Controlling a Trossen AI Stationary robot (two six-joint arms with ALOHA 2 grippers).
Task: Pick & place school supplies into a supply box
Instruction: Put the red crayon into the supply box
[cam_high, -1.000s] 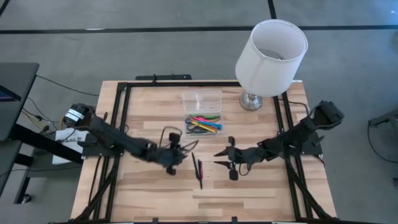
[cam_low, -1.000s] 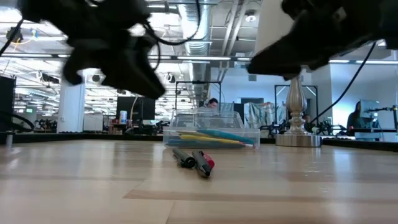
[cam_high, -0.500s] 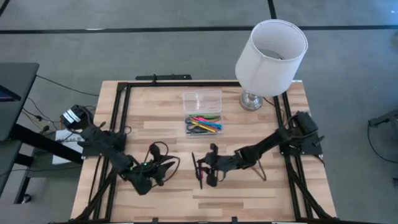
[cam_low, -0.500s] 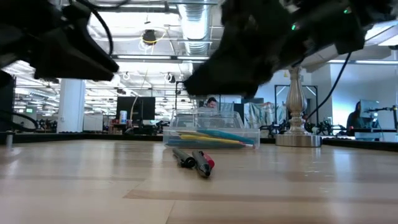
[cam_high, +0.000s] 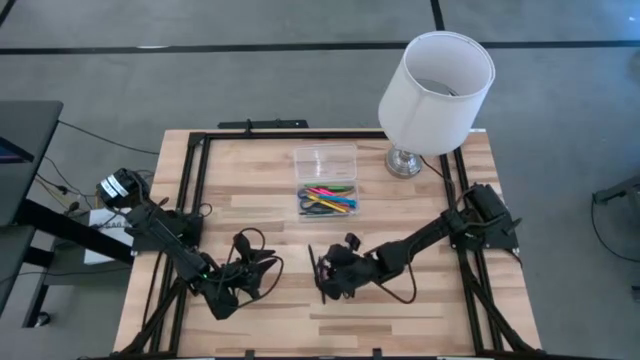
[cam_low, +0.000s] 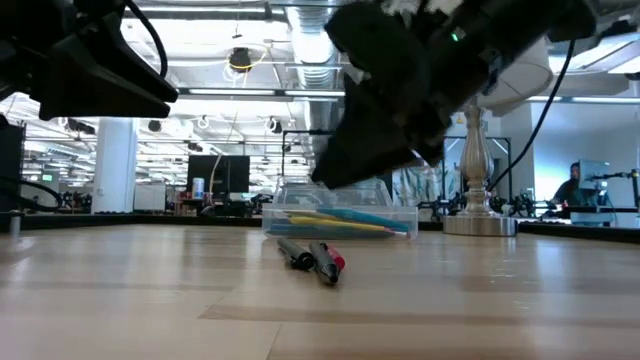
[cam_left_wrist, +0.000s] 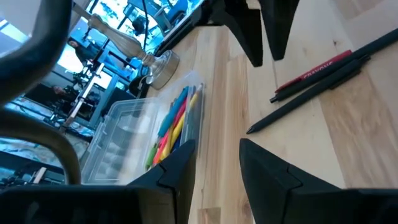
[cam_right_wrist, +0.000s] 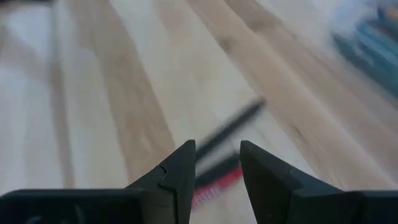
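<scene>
Reaching right gripper (cam_high: 322, 281) now over pens (cam_high: 319, 270) — left gripper (cam_high: 268, 266) withdrawn.

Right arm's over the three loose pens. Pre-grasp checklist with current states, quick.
1. Right gripper open: ok, a clear gap shows between its fingers.
2. Right gripper lined up on the three loose pens: ok, the pens show just ahead of the gap in the right wrist view, two black, one red.
3. Single pen isolated: not ok, the three pens lie side by side and look close enough to touch.
4. Supply box ready to receive: ok, it lies open with coloured supplies in one half.
5. Left gripper out of the way: ok, it is empty, open and off to the left of the pens.
6. Lamp clear of the path: ok, it stands beside the box, away from the pens.
</scene>
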